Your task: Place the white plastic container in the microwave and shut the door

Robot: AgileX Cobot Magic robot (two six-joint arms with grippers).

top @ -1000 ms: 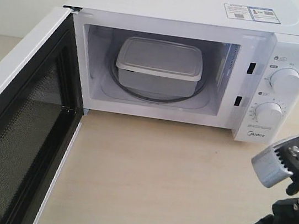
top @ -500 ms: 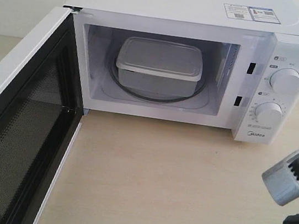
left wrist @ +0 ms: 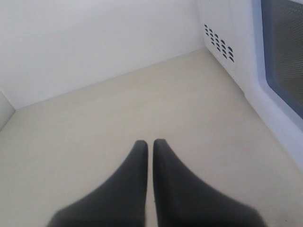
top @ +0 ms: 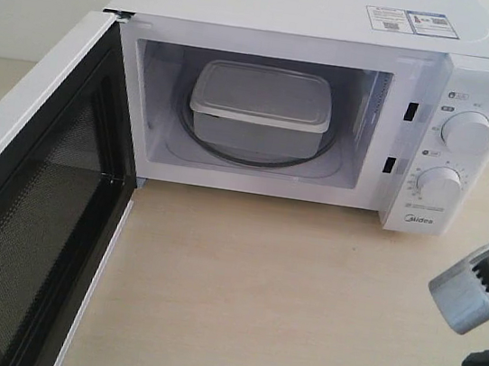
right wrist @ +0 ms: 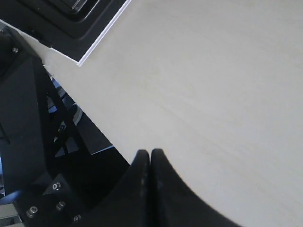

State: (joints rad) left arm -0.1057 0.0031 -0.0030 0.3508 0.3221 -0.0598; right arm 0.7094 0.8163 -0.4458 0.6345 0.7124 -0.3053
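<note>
Rounded, translucent-white lidded container [top: 260,108] sits inside the microwave [top: 296,8], door [top: 31,208] open. It is well apart from the left fingers [left wrist: 130,189] and right fingers [right wrist: 168,189], both pinched together, empty.

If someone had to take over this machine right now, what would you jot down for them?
Left gripper: shut, empty, over the table by the door's outer face.
Right gripper: shut, empty, above the table near its edge.
White plastic container: inside the microwave, lid on.
Door: wide open.
Done: container placed.
Left: swing the door shut.
</note>
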